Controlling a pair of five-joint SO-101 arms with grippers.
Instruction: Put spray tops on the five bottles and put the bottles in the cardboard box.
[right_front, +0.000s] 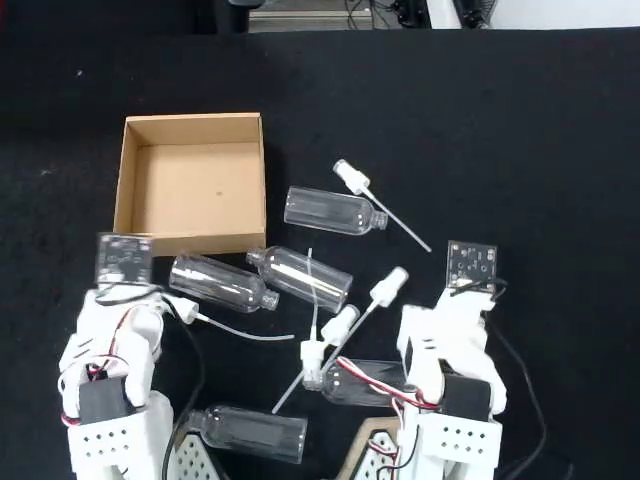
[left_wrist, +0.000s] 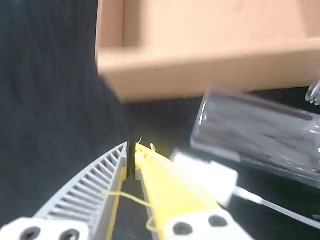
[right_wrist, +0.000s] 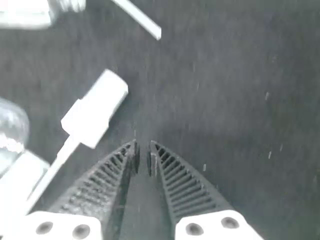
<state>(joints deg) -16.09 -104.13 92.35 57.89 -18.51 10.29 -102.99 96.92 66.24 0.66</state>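
Cardboard box: upper left of the high view, the cardboard box (right_front: 135, 170) sits open to the top with its plain brown floor showing.
Bottles: five clear ones, and every one lies on its side out on the tabletop!
Upper bottle: the upper bottle (right_front: 335, 211) lies just right of the box, neck pointing right.
Pair below the box: left bottle (right_front: 222, 283) and middle bottle (right_front: 300, 277) lie with their necks close together.
Low down: bottom bottle (right_front: 250, 432) lies at the lower edge between the arms, and right bottle (right_front: 362, 385) is partly under the right arm.
Spray tops: all loose and white. The upper spray top (right_front: 350, 177) has its tube slanting down to the right. The left spray top (right_front: 185, 308) is beside the left arm, tube curling right. Right spray top (right_front: 390, 285), centre spray top (right_front: 340, 322) and low spray top (right_front: 312, 358) cluster mid-frame.
Left claw: the left claw (left_wrist: 131, 149), one grey finger and one yellow, is clenched tip to tip on nothing. The box wall lies across the top of its view, with the left spray top just beside the yellow finger.
Right claw: the right claw (right_wrist: 143, 149) is pinched to a thin slit and holds nothing. It hangs over bare cloth, with the right spray top up and left of its tips.
Tabletop: black cloth (right_front: 520, 130) covers it.
Room: cables (right_front: 370, 12) run along the high view's top edge.
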